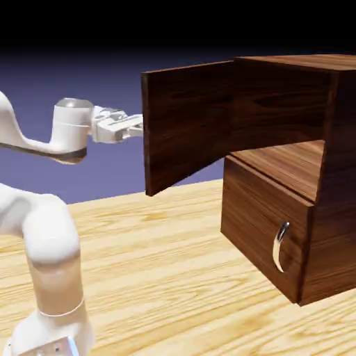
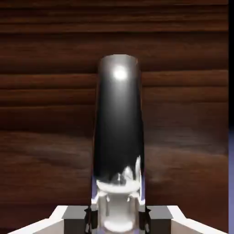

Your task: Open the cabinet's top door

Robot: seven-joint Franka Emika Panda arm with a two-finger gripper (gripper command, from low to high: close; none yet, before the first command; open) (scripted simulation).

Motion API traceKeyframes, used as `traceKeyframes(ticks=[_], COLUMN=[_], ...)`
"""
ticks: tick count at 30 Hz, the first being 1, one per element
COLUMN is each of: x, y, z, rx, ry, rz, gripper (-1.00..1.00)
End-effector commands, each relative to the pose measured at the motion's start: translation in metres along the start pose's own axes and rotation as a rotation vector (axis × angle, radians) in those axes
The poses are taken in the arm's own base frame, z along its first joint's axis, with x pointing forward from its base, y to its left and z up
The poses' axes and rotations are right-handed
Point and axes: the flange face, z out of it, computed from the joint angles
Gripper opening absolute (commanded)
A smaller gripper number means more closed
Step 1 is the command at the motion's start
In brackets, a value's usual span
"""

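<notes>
Tool [image 2: 118,218] clenched on top door's [image 1: 188,122] silver handle [image 2: 119,128], cabinet [image 1: 306,174] swung open

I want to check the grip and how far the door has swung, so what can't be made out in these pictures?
- Exterior view: the top door's handle and the gripper's tips are hidden behind the swung-out door.
- Exterior view: the cabinet's upper inside is dark; its right side is cut off.
- Hand view: the handle and wood fill most of the frame; the door's hinge is out of view.

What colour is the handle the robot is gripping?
Shiny silver, mirror-like metal handle, seen best in the hand view.
</notes>
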Motion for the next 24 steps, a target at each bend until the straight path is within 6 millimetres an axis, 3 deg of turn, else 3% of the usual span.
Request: traceKeyframes(ticks=[1,11,24], x=[-0.003,-0.032,-0.074], y=[-0.002,-0.032,-0.074], z=[-0.009,-0.084,-0.153], rx=[-0.018,-0.169,-0.33], ry=[0.017,0.168,0.329], rz=[0.0,0.0,-0.001], gripper=[-1.0,-1.0,-1.0])
